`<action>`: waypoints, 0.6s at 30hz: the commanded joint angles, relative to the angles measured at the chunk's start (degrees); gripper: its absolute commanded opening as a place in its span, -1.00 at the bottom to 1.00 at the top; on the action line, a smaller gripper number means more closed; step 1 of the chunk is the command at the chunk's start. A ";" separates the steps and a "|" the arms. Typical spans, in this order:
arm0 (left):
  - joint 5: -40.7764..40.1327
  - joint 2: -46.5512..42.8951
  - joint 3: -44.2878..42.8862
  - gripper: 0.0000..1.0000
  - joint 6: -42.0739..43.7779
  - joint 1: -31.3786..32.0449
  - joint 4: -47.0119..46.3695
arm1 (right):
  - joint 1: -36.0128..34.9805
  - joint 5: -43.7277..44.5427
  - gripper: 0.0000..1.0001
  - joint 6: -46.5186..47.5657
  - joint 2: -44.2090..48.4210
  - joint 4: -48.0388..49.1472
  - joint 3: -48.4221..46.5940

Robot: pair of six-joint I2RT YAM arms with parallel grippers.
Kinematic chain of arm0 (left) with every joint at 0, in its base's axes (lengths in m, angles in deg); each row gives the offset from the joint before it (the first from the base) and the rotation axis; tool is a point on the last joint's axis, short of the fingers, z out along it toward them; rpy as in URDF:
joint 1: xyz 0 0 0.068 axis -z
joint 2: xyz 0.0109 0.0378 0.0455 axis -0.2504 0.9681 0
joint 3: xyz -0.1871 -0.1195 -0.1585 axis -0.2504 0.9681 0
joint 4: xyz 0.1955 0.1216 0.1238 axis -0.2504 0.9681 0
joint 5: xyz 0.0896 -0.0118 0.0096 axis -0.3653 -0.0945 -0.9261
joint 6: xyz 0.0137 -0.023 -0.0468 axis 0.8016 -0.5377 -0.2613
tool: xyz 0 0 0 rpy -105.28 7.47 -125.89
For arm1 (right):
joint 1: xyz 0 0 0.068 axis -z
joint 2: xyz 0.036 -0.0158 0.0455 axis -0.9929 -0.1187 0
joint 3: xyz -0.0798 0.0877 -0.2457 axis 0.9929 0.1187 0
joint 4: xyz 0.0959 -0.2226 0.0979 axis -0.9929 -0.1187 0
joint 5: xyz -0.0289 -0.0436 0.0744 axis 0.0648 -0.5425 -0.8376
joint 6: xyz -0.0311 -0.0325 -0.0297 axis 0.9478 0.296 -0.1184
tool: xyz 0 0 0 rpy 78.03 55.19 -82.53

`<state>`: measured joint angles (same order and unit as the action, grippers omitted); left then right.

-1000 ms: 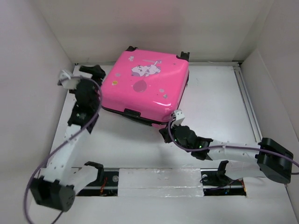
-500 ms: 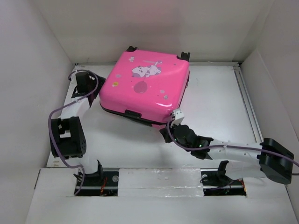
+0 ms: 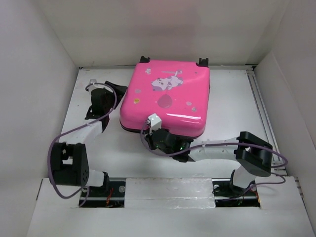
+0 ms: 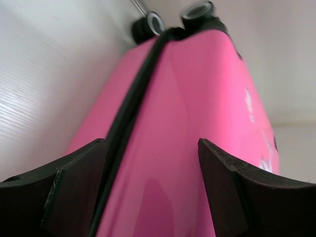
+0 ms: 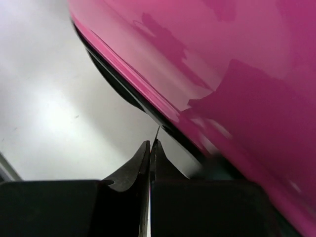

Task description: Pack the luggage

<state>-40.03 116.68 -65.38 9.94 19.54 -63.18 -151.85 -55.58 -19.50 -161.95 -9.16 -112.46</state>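
Note:
The pink luggage [image 3: 168, 98] lies flat and closed at the back middle of the table, print side up, its black wheels [image 3: 203, 61] toward the back wall. My left gripper [image 3: 114, 94] is open at its left side. In the left wrist view the fingers [image 4: 74, 182] stand either side of the pink shell [image 4: 197, 89] and its dark zipper seam [image 4: 131, 108]. My right gripper [image 3: 157, 139] is at the luggage's front edge. In the right wrist view it [image 5: 150, 145] is shut on a thin zipper pull [image 5: 156, 133] below the pink shell [image 5: 222, 59].
White walls close in the table on the left, back and right. A metal rail [image 3: 260, 103] runs along the right side. A white strip [image 3: 168, 190] covers the near edge between the arm bases. The right arm [image 3: 222, 148] stretches leftward across the front.
The luggage has shifted right and turned squarer to the back wall. My right gripper has moved left along its front edge. My left arm has folded down, its gripper at the luggage's left side.

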 commanded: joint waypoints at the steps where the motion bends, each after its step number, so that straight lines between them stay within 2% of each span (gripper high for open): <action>1: 19.86 -4.35 3.48 0.41 5.93 5.86 7.01 | -6.74 -11.98 -1.00 2.25 -0.81 8.94 -4.84; 5: 22.77 -12.77 8.40 0.41 4.89 6.39 7.81 | -7.27 -11.02 -1.00 2.60 -4.76 12.19 -5.98; 11: 32.44 -13.32 5.25 0.50 6.81 5.33 11.32 | -8.68 -9.17 -1.00 6.45 -5.47 13.41 -7.92; 13: 35.26 -11.74 4.55 0.52 6.11 5.86 11.32 | -7.98 -13.02 -1.00 7.26 -7.13 15.79 -8.70; 15: 34.05 -11.13 1.13 0.52 7.41 5.86 14.03 | -7.45 -14.87 -1.00 7.18 -6.45 14.06 -8.71; 16: 30.21 -11.73 -0.19 0.55 9.78 5.86 15.88 | -7.97 -16.27 -0.98 7.17 -4.96 13.17 -7.31; 17: 27.82 -12.44 -2.98 0.55 10.76 5.86 18.68 | -7.98 -16.90 -0.46 6.56 -0.33 11.77 -6.08; 18: 24.66 -13.40 -4.40 0.58 11.55 5.86 20.19 | -8.59 -16.90 -0.21 6.03 2.76 7.58 -4.77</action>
<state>-23.88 104.92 -64.98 21.24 21.92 -51.88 -156.50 -59.03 -12.70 -166.83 -5.23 -116.68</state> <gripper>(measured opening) 0.783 0.327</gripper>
